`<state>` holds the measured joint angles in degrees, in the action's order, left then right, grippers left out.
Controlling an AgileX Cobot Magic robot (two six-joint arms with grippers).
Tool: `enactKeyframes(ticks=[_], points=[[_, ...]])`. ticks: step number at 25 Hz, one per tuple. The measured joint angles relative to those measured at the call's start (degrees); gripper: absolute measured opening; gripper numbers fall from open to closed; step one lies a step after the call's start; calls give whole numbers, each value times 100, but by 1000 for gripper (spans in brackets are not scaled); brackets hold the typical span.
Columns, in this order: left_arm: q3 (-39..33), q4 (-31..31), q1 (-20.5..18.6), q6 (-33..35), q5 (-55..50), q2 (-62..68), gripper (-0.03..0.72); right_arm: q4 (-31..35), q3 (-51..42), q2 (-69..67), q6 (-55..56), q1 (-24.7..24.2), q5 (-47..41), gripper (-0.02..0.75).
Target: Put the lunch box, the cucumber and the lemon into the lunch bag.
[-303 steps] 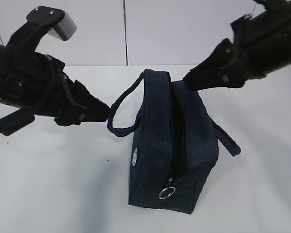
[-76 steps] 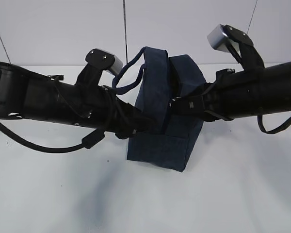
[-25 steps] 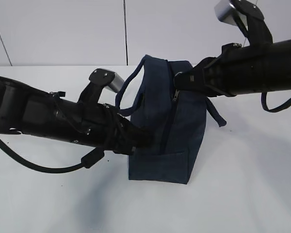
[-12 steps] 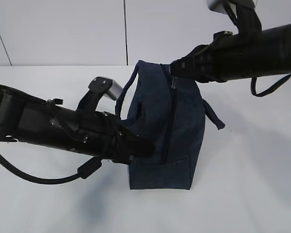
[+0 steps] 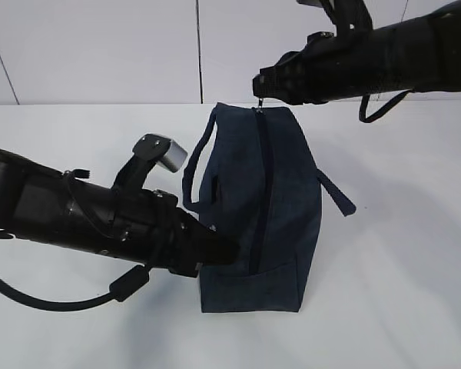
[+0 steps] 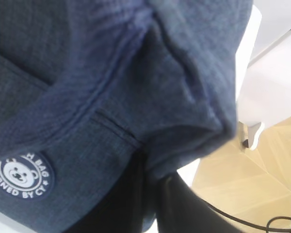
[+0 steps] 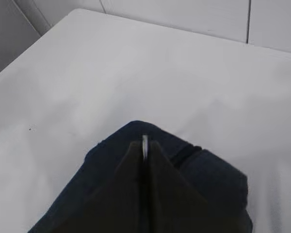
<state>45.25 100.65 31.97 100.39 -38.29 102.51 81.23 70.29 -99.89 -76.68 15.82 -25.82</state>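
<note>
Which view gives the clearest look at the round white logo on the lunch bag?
The left wrist view: the logo fills the lower left corner on the lunch bag, with a bear face and lettering readable. The exterior view shows the bag's zipped top and side but no logo; the right wrist view shows only the bag's end.

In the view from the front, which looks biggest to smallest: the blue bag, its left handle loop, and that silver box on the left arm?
1. Bag, clearly largest.
2. Handle loop.
3. Silver box, smallest, though it may sit nearer the camera.
</note>
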Motion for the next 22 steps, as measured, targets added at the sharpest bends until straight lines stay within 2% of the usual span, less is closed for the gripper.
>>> enactKeyframes(ticks=[11,22], points=[[-10,-75,0,0,-10,-22,-3,-60,1346,-1313,-9,0,317,0],[-10,-116,0,0,-127,-22,-3,-72,1565,-1637,-22,0,343,0]])
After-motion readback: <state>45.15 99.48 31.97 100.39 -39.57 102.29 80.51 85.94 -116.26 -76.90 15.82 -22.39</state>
